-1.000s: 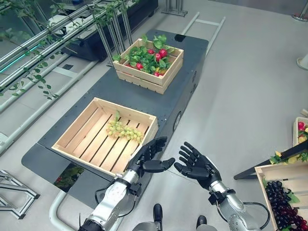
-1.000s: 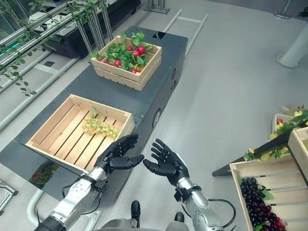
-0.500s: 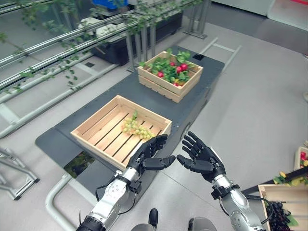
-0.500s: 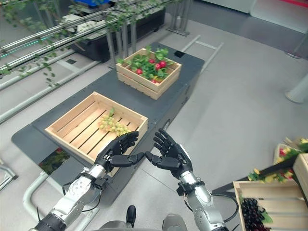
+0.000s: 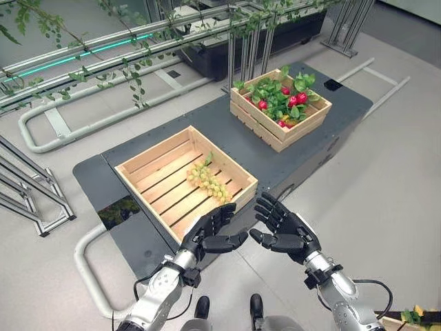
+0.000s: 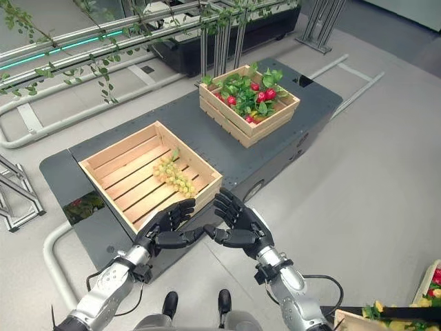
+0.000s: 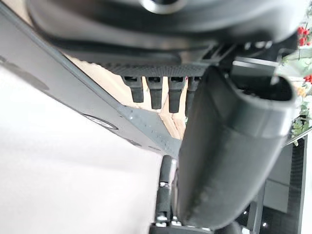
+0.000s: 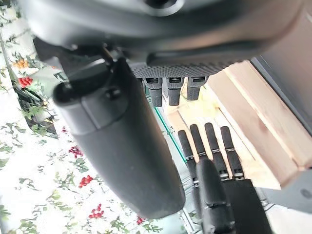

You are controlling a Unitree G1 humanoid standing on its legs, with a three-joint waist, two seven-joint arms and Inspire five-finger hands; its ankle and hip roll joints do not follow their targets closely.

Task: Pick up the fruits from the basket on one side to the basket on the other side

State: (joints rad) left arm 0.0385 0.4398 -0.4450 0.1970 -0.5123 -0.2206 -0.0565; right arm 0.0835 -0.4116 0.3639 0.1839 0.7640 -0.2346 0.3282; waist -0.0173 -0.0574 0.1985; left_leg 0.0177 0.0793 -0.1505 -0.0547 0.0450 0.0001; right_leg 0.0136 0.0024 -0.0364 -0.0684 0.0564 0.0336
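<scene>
While both hands hover empty just before the dark platform (image 5: 172,138), one bunch of pale green grapes (image 5: 210,182) lies on the slats of the nearer wooden crate (image 5: 148,155), toward its right side, small round berries trailing from a leafy stem. Farther back, a second crate (image 5: 303,124) holds red fruits (image 5: 293,100) among green leaves. Two crates, one grape bunch. Left hand (image 5: 210,234) and right hand (image 5: 286,231) face each other, fingers spread and straight, holding nothing.

Silver-grey arms, dark robot hand (image 5: 207,238) each.
</scene>
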